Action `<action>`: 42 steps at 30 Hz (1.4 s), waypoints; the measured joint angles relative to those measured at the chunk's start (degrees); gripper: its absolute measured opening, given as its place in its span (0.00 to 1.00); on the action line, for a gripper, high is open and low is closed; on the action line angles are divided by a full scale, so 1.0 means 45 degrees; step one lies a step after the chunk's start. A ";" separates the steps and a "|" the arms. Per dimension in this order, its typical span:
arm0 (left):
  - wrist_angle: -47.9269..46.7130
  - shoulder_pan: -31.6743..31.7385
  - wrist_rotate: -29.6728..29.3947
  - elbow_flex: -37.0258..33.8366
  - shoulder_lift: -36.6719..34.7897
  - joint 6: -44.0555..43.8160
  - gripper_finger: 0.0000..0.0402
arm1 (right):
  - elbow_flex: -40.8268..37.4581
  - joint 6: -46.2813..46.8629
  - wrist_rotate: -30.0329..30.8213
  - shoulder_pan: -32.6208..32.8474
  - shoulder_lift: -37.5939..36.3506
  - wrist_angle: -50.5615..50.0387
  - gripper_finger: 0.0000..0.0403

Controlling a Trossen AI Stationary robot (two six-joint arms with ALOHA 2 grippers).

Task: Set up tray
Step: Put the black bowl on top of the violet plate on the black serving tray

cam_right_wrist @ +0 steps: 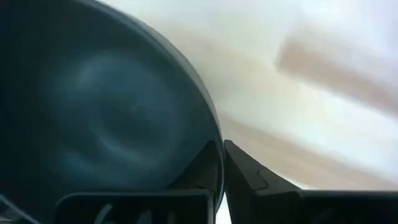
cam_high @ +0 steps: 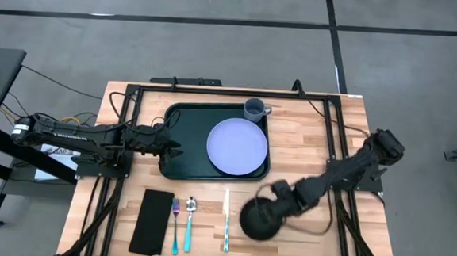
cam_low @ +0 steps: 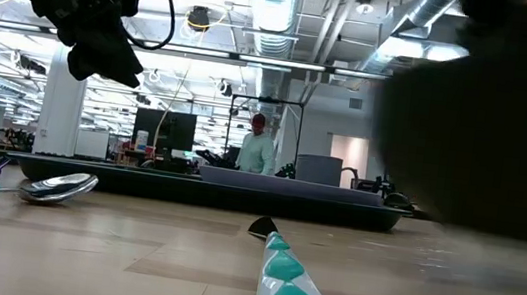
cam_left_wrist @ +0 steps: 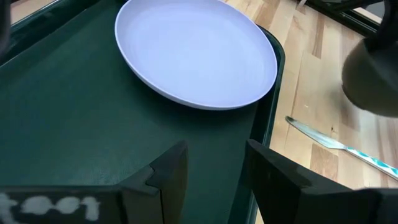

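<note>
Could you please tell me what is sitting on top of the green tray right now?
On the tray sit a lavender plate and a blue-grey mug. Whatever lies under the plate is hidden.

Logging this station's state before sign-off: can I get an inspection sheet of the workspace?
Surface: wooden table, bare wood between items.
Job's things: dark green tray carrying a lavender plate and a grey-blue mug; black napkin, fork, spoon and knife lie in a row on the table; dark bowl right of the knife.
Clutter: nothing seen.
Grippers: left gripper open over the tray's left part, holding nothing; right gripper shut on the dark bowl's rim.
Cables: black leads run along both arms.
Surroundings: grey floor; a person stands far behind the table.
</note>
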 joint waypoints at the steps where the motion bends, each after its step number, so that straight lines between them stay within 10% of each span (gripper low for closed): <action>1: 0.0004 0.0000 0.0009 0.0000 -0.0001 -0.0002 0.37 | 0.0067 -0.0416 0.0148 -0.0391 -0.0205 -0.0043 0.02; 19: -0.0012 0.0001 0.0224 0.0000 -0.0001 0.0013 0.37 | 0.3303 -1.0069 -0.0101 -0.9395 0.0951 -0.1681 0.01; 42: -0.0189 0.0002 0.0232 0.0000 0.0000 0.0479 0.37 | 0.5081 -1.3239 -0.0541 -1.0120 0.4229 -0.2108 0.00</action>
